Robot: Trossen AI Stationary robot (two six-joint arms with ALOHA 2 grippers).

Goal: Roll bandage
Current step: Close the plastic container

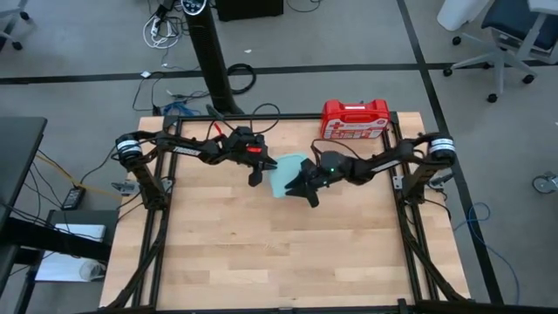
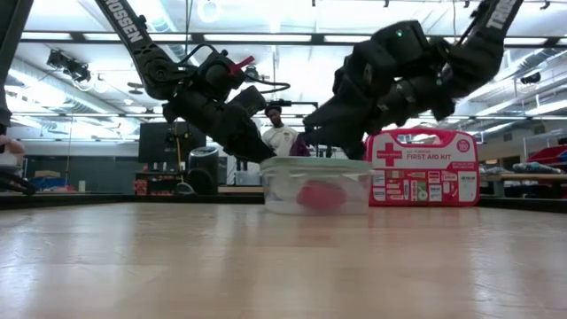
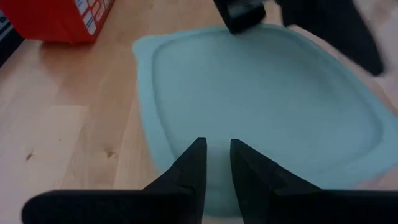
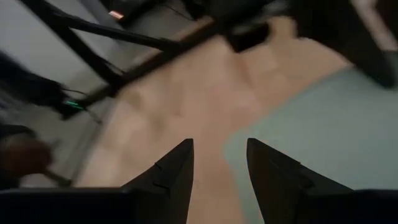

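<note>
The red bandage (image 2: 321,196) lies as a lump inside a clear container (image 2: 282,190) closed by a pale blue lid (image 1: 281,180) in the middle of the table's far half. My left gripper (image 3: 217,152) slants down over the lid's left edge, with a narrow gap between its fingers. In the low view its tips (image 2: 264,156) reach the container's top corner. My right gripper (image 4: 219,152) hovers open over the lid's near right edge (image 1: 307,194), with the table and the lid showing between its fingers. My left gripper slants down from the table's left onto the lid near its left edge (image 3: 211,127). Whether its fingertips touch the lid, I cannot tell. My right gripper touches nothing.
A red first-aid case (image 1: 355,119) stands upright at the table's far edge, right of the container. Bare wooden tabletop (image 1: 279,253) stretches across the near half. Black frame rails (image 1: 159,235) run along both sides. A person (image 2: 282,135) stands in the room beyond the table.
</note>
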